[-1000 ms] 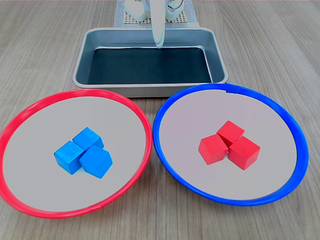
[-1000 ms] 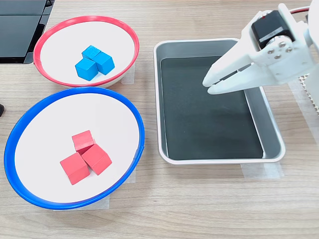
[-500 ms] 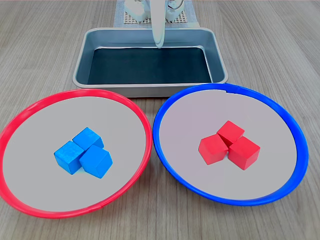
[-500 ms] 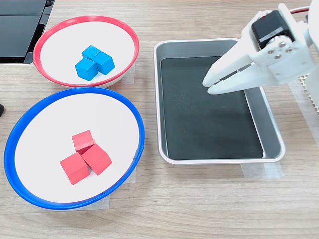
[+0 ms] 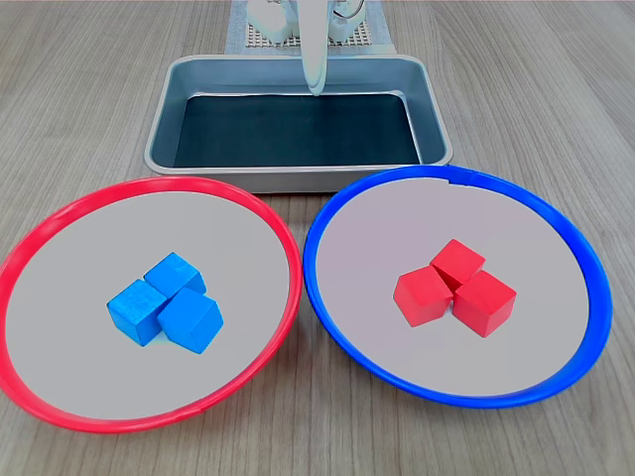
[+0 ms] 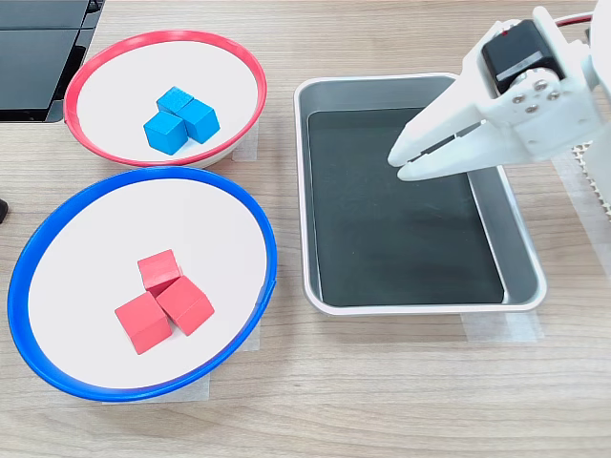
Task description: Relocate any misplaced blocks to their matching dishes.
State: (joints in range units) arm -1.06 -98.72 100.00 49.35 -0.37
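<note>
The white gripper (image 6: 399, 164) hangs above the grey tray (image 6: 520, 250) with its jaws together, holding and touching nothing. 3 blue blocks (image 5: 164, 302) sit clustered in the red-rimmed dish (image 5: 283, 253), and 3 red blocks (image 5: 454, 285) in the blue-rimmed dish (image 5: 317, 273).

Both exterior views bright, even, diffuse light from overhead; no hard shadows. Soft faint shade under dish rims on the worktop (image 5: 556, 79). Metal tray (image 5: 159, 129) rim shows mild sheen; its dark floor (image 6: 401, 229) gives a dull reflection, no blown glare. Cubes sharp, colours saturated. White hand (image 6: 399, 164) crisp in the second exterior view, slightly soft at top of the first exterior view. No motion blur; little edge distortion.
</note>
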